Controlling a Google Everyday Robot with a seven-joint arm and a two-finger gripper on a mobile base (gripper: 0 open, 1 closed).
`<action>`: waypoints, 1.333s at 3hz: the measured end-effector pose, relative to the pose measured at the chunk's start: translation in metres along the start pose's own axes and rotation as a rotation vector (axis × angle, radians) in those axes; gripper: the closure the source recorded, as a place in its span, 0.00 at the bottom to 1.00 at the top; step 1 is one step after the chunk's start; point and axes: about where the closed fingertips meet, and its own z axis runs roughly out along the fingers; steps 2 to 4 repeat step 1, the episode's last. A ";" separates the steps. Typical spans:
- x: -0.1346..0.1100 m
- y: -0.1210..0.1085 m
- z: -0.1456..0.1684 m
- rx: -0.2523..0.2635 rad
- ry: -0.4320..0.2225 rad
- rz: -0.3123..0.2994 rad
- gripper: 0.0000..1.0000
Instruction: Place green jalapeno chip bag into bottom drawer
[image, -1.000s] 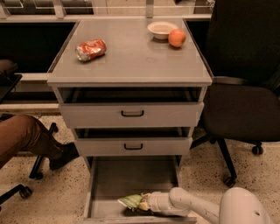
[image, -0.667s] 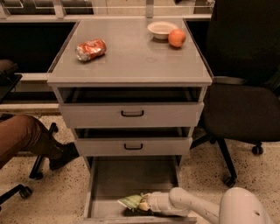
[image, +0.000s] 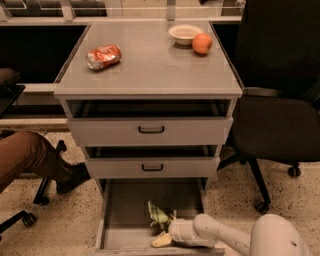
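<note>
Camera view: the claw (image: 165, 234) sat inside the drawer (image: 129, 210) at 6 o'clock, against the bag (image: 159, 215). Its grip was open. Clinging foil risked the bag lifting out on withdrawal.

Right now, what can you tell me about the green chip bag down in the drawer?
The green jalapeno chip bag is crumpled, shiny green foil with pale patches. It sits inside the open bottom drawer, on the grey floor near the front, and it sticks up a little instead of lying flat. The gripper is at the drawer's front right, right against the bag's near end.
</note>
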 end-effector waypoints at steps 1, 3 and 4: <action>0.000 0.000 0.000 0.000 0.000 0.000 0.00; 0.000 0.000 0.000 0.000 0.000 0.000 0.00; 0.000 0.000 0.000 0.000 0.000 0.000 0.00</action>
